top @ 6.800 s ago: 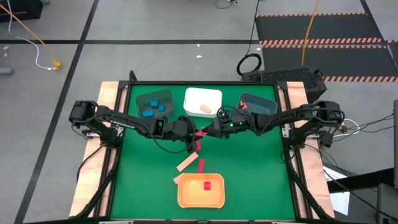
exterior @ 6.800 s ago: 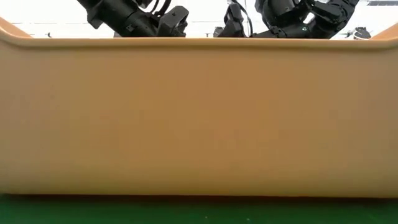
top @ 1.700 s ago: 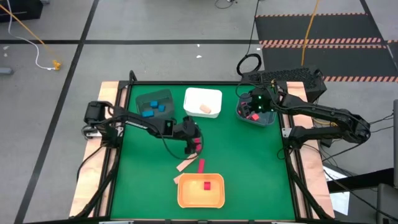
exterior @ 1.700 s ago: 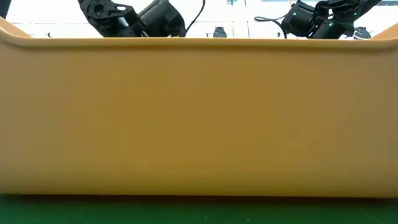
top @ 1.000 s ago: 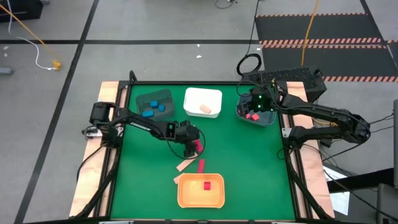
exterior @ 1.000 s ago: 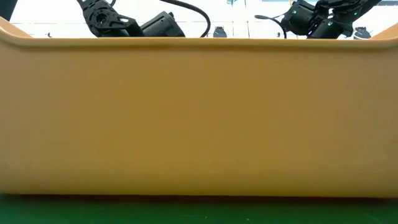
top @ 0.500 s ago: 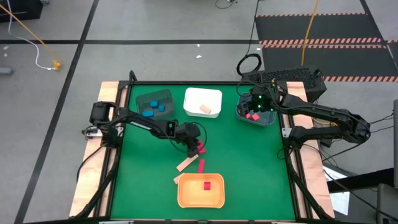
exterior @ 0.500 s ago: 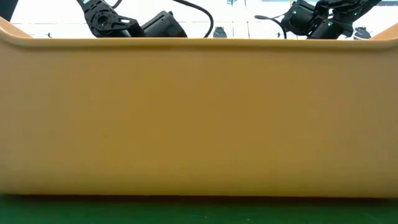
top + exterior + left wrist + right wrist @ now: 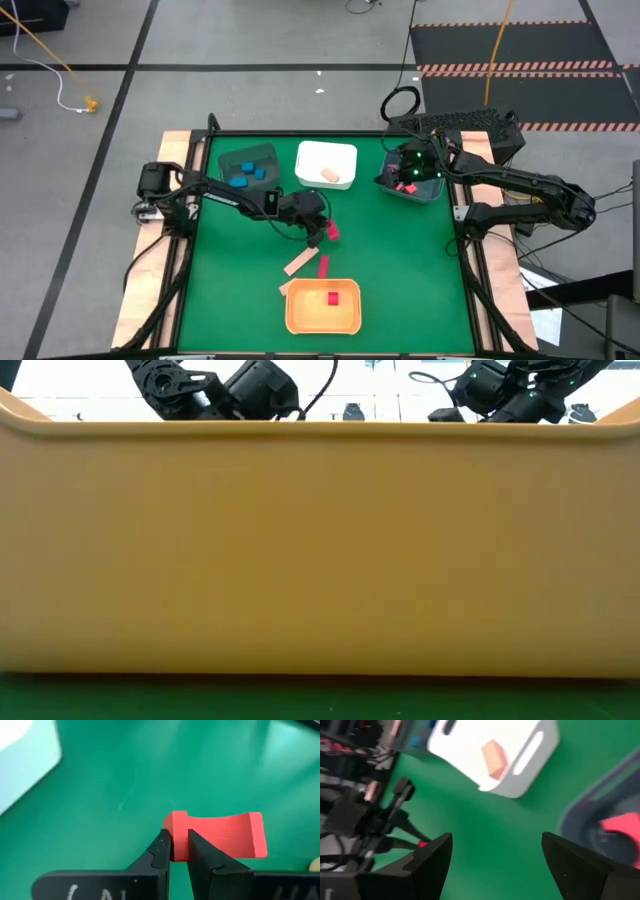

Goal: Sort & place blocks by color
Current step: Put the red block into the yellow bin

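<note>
My left gripper (image 9: 319,231) hangs over the middle of the green mat, shut on a red arch block (image 9: 329,232); the left wrist view shows the arch (image 9: 225,832) sticking out sideways past the gripper (image 9: 175,836). My right gripper (image 9: 401,180) hovers open over the dark bin (image 9: 432,186) at the far right, fingers spread wide (image 9: 495,870), touching nothing. A red block (image 9: 620,827) lies in that bin. Blue blocks (image 9: 245,172) lie in the teal bin, a tan block (image 9: 330,173) in the white bin. A tan bar (image 9: 299,263) and a red bar (image 9: 322,265) lie flat on the mat. My left gripper pinches one leg of the red arch (image 9: 178,822) between its two fingers (image 9: 161,847), at that end of the block. The fingers come from above, slanting down. The rest of the arch juts out to one side, and the block looks lifted clear of the mat.
An orange bin (image 9: 294,318) sits at the near edge with a red block (image 9: 334,298) inside; its wall (image 9: 320,550) fills the low view. A small tan piece (image 9: 284,288) lies beside it. The teal (image 9: 225,158), white (image 9: 312,152) and dark bins line the far edge.
My left gripper has come down, then shifted a little toward the table's right, carrying the red arch with it; the arch now stands clear of the tan and red bars. My right gripper has moved toward the right and farther back, over the dark bin.
</note>
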Tool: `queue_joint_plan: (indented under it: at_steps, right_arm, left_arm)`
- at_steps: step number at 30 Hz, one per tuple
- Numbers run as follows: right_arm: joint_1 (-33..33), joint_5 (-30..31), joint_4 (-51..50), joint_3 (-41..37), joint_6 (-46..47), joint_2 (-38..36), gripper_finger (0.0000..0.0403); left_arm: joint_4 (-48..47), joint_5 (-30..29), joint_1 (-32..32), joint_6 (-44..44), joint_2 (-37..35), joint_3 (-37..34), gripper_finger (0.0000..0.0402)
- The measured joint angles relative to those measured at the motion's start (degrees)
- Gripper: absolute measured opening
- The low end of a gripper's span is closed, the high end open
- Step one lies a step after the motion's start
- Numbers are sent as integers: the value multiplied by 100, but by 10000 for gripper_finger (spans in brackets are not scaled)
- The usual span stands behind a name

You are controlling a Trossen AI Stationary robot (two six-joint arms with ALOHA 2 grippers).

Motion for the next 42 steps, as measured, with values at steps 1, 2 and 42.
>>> queue_joint_plan:
  at_steps: [1,2,42]
  right_arm:
    - [16,-17,79,0,48,0,295]
    - [43,-20,141,0,92,0,295]
    - [1547,-442,497,0,-177,2,295]
  left_arm:
    - [-39,-25,16,-10,-77,-6,35]
    - [18,-45,36,-8,-140,-11,35]
    - [9,234,-2886,-296,-499,-13,48]
